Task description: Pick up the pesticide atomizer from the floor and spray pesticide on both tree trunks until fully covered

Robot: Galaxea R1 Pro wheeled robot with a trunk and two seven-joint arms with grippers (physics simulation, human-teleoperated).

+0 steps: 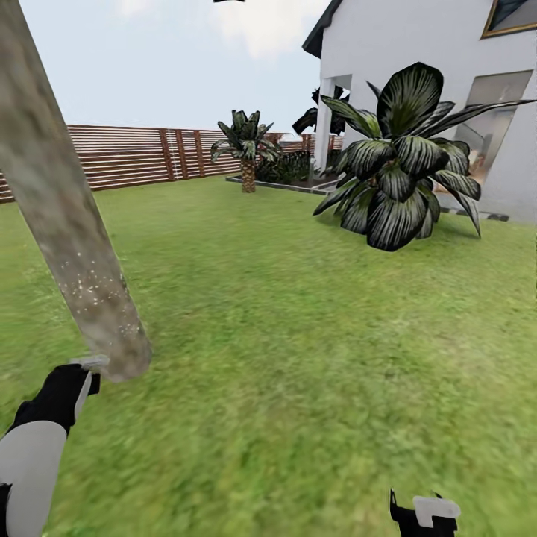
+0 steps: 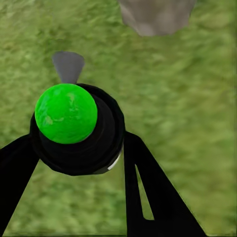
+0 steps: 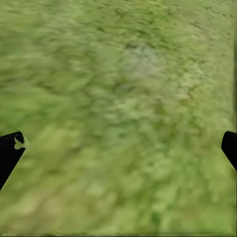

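Note:
A pale, mottled tree trunk [image 1: 56, 201] slants across the left of the head view, its base on the lawn [image 1: 298, 335]. Pale specks dot its lower part. My left gripper [image 1: 71, 388] sits just beside the trunk's base, shut on the pesticide atomizer [image 1: 91, 363], whose grey nozzle is clear of the trunk. In the left wrist view the atomizer [image 2: 66, 113] has a bright green round top on a black body, held between the two black fingers [image 2: 148, 187], and its grey nozzle aims toward the trunk's base [image 2: 155, 15]. My right gripper [image 1: 425, 514] hangs low over grass, open and empty [image 3: 122, 144].
A large dark-leaved shrub [image 1: 403, 171] stands at the right in front of the white house [image 1: 418, 60]. A short palm [image 1: 246, 149] and a brown slat fence [image 1: 127, 153] line the back. Open grass lies ahead and to the right.

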